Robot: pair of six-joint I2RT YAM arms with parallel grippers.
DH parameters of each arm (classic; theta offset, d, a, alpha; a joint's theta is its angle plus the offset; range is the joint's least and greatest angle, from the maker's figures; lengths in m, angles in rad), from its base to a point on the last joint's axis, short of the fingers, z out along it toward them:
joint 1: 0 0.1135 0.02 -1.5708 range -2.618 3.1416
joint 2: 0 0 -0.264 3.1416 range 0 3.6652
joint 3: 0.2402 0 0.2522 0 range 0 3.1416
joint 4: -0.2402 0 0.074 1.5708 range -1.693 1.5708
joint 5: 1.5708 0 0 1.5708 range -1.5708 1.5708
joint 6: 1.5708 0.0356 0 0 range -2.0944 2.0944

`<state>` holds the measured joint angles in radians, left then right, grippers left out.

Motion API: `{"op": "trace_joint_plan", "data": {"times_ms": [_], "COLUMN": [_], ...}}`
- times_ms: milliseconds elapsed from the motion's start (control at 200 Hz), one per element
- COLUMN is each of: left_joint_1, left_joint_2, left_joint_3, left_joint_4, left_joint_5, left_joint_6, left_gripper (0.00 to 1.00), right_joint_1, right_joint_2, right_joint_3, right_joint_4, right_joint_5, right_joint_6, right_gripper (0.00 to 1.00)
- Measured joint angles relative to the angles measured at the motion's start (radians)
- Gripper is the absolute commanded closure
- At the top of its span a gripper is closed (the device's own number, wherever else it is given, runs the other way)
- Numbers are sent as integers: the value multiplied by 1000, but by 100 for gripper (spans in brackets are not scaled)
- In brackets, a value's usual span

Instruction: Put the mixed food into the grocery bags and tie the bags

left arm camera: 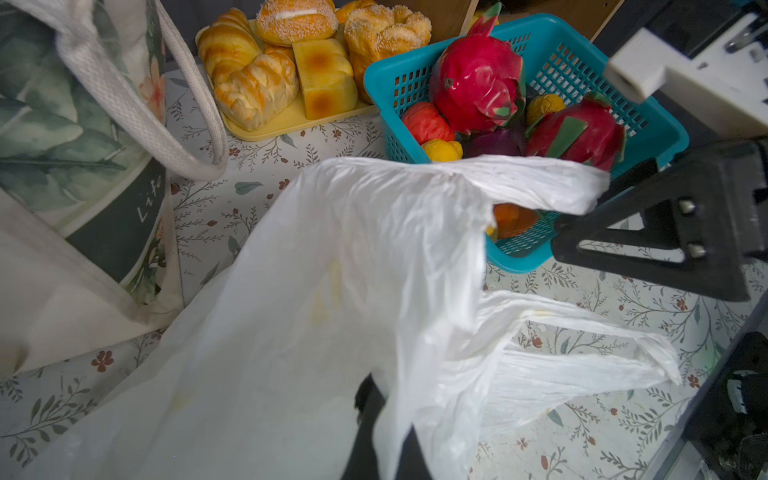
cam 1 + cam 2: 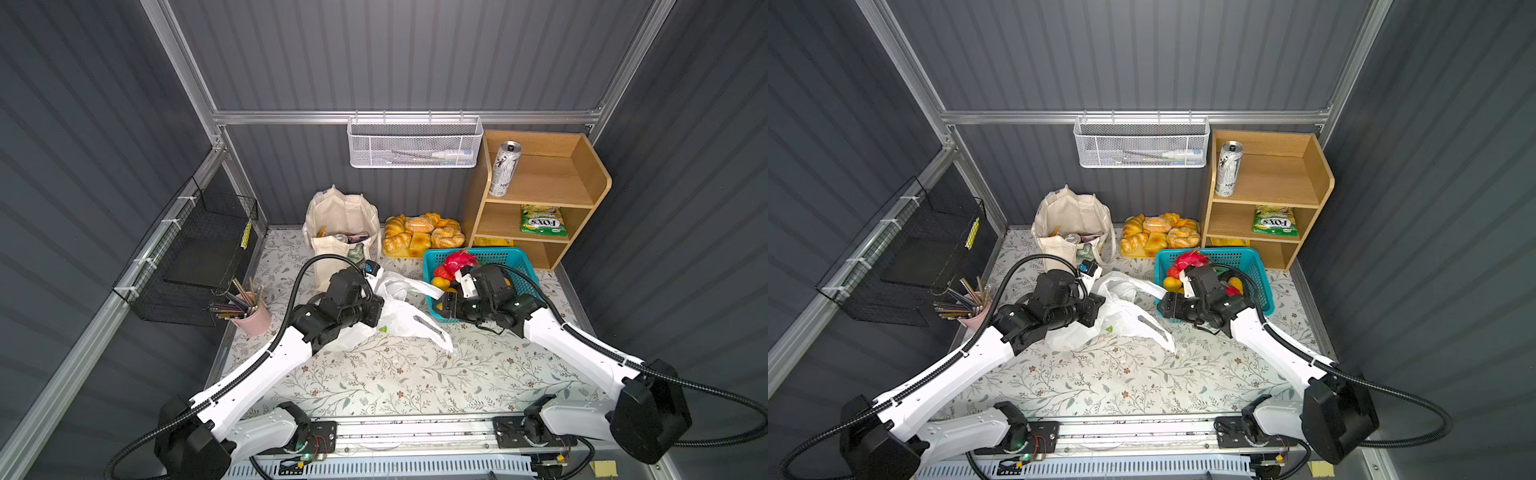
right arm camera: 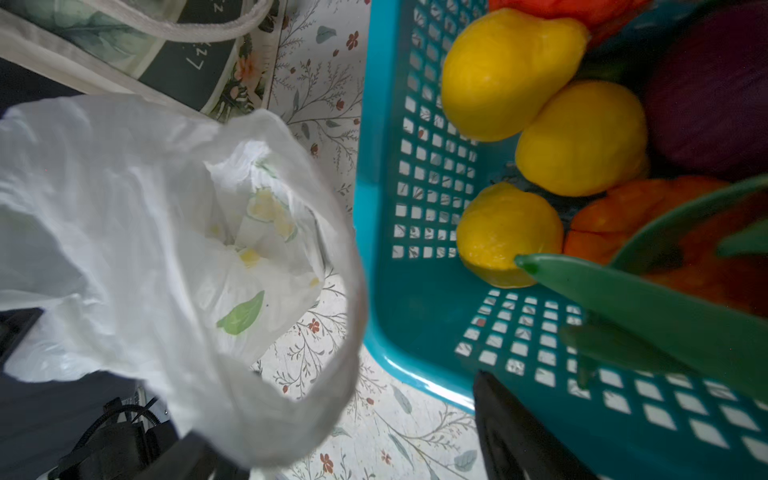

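Though beside basket (image 2: 515, 259), carrier (image 2: 399, 316) mouth agape

I work in a small lab booth staged like a home pantry: grey ribbed wall panels (image 2: 395, 54) on silver aluminium rails (image 2: 291, 117) enclose my flower-printed tabletop (image 2: 395, 374). A pale wooden shelf unit (image 2: 590, 166) stands far right, and a white mesh basket (image 2: 415, 145) hangs on the far rail.

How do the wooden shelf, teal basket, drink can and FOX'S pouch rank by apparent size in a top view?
1. wooden shelf
2. teal basket
3. drink can and FOX'S pouch: alike in size, not ranked apart.
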<state>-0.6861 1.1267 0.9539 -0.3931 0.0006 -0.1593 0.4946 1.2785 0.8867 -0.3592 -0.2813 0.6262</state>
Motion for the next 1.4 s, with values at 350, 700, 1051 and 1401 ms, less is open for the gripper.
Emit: {"op": "trace_joint_plan", "data": {"times_ms": [350,700,1051,1401], "left_joint_1": [0,0,0,0], "left_joint_2": [16,11,10,10], "left_joint_3": [-13,-14,-14,-14], "left_joint_4": [-2,-3,-2,-2], "left_joint_5": [-11,-17,-18,-19], "left_joint_6": [-1,-1,-2,-2], "left_gripper": [100,100,100,100], "right_joint_1": [-187,-166,-89,-148], "right_joint_2": [-9,295,445,458], "right_joint_3": [138,291,417,375], "right_joint_4": [-51,-66,-130,-135], "right_joint_5": [27,-6,113,190], "right_joint_6": [-51,-86,-104,-77], "right_gripper": [34,34,30,27]}}
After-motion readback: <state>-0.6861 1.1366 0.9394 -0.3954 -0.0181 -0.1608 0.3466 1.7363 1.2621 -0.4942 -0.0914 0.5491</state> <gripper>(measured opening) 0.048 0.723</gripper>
